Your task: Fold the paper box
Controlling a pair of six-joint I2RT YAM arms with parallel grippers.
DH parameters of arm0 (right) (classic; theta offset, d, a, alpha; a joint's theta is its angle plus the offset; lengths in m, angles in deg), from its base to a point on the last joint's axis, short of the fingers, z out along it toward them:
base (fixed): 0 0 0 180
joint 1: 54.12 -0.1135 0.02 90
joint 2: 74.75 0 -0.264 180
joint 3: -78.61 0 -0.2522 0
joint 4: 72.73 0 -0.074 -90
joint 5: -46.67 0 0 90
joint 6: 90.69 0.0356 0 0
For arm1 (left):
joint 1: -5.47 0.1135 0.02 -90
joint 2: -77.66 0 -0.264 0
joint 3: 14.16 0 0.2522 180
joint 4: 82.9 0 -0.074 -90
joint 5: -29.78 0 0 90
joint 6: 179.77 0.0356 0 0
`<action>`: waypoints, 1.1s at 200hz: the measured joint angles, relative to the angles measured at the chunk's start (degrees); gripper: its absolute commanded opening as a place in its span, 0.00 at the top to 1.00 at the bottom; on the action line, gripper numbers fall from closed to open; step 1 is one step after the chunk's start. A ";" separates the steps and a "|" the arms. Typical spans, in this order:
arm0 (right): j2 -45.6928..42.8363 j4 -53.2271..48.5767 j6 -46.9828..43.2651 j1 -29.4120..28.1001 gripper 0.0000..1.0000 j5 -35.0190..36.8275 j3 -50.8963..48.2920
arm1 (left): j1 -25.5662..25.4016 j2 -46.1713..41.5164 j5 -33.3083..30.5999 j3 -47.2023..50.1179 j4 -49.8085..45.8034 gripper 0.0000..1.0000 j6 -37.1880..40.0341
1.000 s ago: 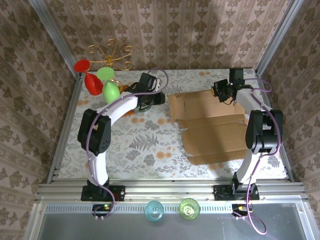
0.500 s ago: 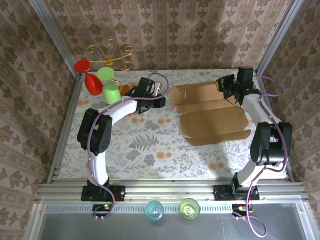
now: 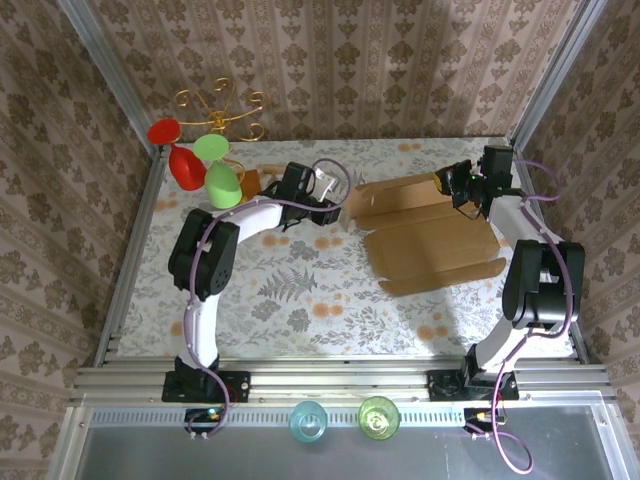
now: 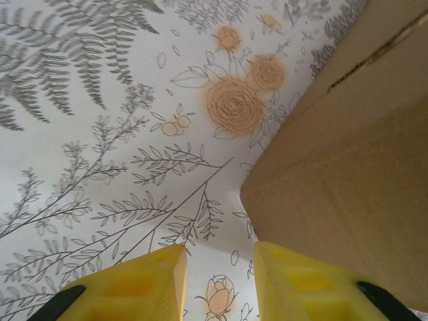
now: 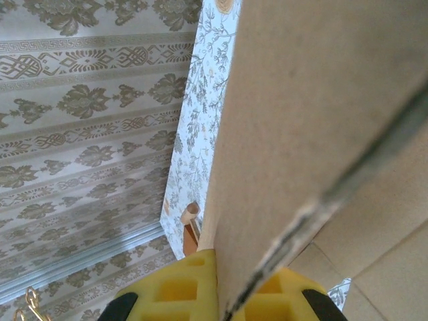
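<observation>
Brown paper box point(image 3: 430, 240) now tilts up in the right gripper's point(image 3: 451, 183) pinch, fold begun, as the left gripper point(image 3: 334, 212) nears, fingers parted and empty.

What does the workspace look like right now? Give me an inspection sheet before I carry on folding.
Surface: floral tablecloth, lying flat.
Job's things: paper box part-folded, far panel appears raised, near panels on the cloth.
Clutter: wooden board, coloured glasses by a gold stand far left; blue cup and green cup at the near rail.
Hands: left hand open beside the box's corner, holding nothing; right hand shut on a box panel.
Cables: purple cables looped along both arms.
Surroundings: patterned walls, metal frame.
</observation>
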 measured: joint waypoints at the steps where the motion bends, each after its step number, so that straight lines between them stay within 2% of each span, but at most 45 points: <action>1: 0.09 0.00 -0.04 0.00 1.00 -0.07 0.09 | 0.00 0.02 0.09 0.00 0.04 0.67 0.11; 67: 1.40 0.50 -1.49 0.07 1.00 -1.75 1.22 | -0.87 0.13 6.29 0.00 6.56 0.67 4.35; 220: 3.08 4.48 -1.42 0.48 1.00 -2.58 1.11 | -5.55 0.31 9.07 1.49 12.87 0.65 4.74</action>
